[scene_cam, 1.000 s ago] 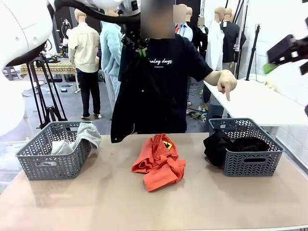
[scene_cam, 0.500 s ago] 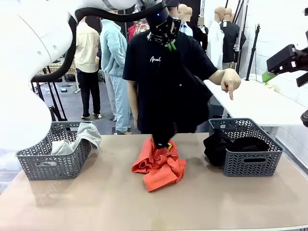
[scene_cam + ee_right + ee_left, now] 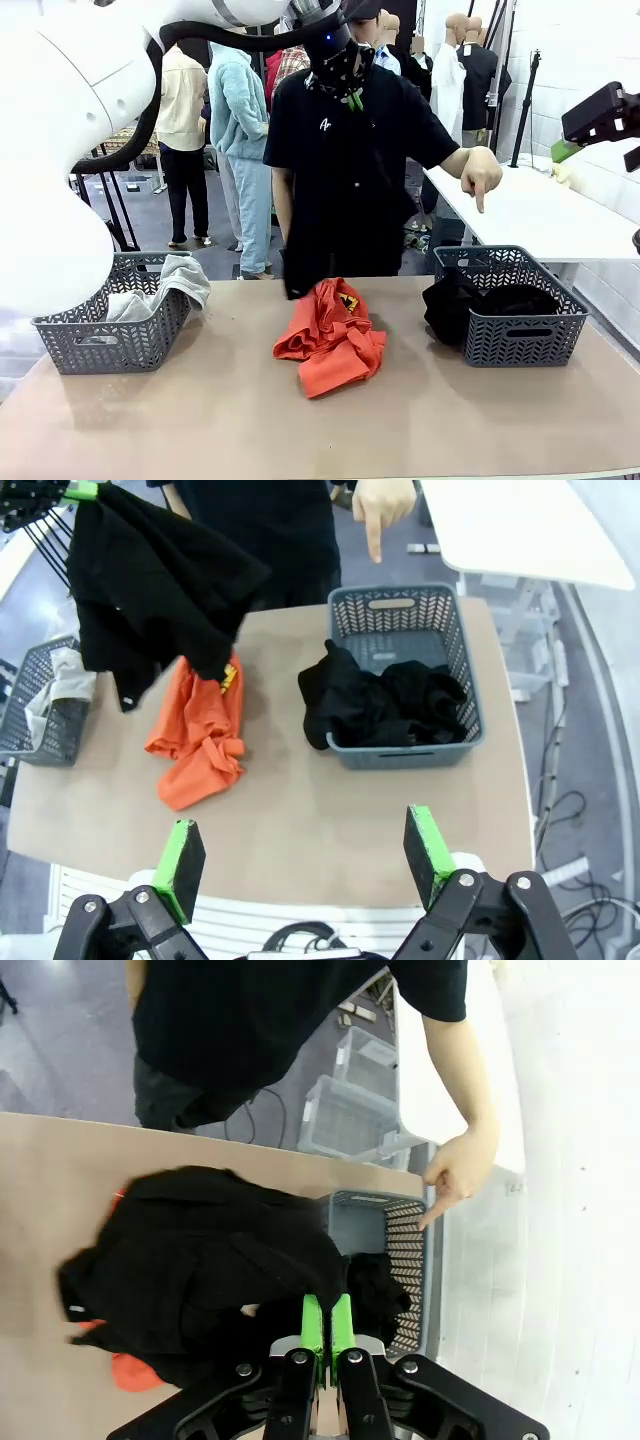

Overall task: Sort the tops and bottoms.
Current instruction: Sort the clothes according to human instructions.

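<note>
My left gripper (image 3: 348, 95) is raised high in front of the person and shut on a large plain black garment (image 3: 150, 590), the bottoms. The garment hangs down to about table height (image 3: 305, 270). In the left wrist view its green fingers (image 3: 327, 1320) pinch the black cloth (image 3: 200, 1260) above the table. An orange-red top (image 3: 330, 335) with a yellow-and-black print lies crumpled mid-table. A light grey top (image 3: 175, 280) lies in the left basket (image 3: 110, 345). My right gripper (image 3: 305, 855) hovers open, high over the table's near side.
The right grey basket (image 3: 515, 340) holds another black cloth (image 3: 470, 300) that spills over its left rim. The person stands at the far edge, and one hand (image 3: 478, 175) points a finger down at that basket. A white side table (image 3: 540, 215) stands behind on the right.
My left gripper has carried the black garment from the left to the middle. Its hanging end brushed the orange top and has swung back left. The person's pointing hand stays.
</note>
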Available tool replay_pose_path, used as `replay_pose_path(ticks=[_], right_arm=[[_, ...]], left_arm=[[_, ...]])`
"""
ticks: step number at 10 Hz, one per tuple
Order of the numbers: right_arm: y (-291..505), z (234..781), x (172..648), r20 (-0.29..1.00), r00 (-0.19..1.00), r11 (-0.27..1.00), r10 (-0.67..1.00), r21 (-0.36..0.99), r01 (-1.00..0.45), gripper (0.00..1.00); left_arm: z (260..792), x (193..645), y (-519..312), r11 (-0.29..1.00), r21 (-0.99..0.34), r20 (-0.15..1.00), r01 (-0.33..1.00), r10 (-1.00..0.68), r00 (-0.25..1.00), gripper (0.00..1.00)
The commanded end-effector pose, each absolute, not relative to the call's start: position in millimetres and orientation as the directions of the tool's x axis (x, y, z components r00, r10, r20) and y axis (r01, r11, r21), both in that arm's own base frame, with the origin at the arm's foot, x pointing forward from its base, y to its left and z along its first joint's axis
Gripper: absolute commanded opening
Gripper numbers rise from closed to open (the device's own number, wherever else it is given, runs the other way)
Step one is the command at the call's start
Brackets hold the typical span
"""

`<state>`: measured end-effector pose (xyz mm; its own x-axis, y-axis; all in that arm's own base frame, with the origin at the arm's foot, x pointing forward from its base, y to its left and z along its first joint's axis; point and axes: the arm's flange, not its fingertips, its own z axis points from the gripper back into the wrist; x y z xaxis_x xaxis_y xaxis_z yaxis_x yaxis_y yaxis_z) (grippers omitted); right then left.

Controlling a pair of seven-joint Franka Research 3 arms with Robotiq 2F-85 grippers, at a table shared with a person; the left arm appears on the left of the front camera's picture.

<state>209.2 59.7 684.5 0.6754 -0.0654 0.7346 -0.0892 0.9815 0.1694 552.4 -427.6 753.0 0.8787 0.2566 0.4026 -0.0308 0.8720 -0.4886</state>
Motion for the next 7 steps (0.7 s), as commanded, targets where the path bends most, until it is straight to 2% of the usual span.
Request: replay_pose_path(ticks=[1,3,5,7], right_arm=[[59.8,683.4,209.6,0.728,0.683,0.982,-0.055,0.162,-0.093,1.0],[59.8,683.4,209.6,0.728,0.683,0.982,-0.055,0.162,-0.093,1.0],[59.8,683.4,209.6,0.728,0.683,0.982,-0.055,0.162,-0.093,1.0],[59.8,683.4,209.6,0.728,0.683,0.982,-0.055,0.162,-0.093,1.0]], left_arm=[[770.2,563.0,-478.3,0.772,-0.636,0.398,0.0,0.327,0.857,0.0],[801.6,579.2,-532.6,0.646,-0.762,0.375,0.051,0.376,0.847,0.0],[810.3,583.7,-567.7,0.545,-0.836,0.311,0.056,0.387,0.868,0.0],[811.0,573.3,-584.7,0.473,-0.881,0.225,0.0,0.419,0.879,0.0]])
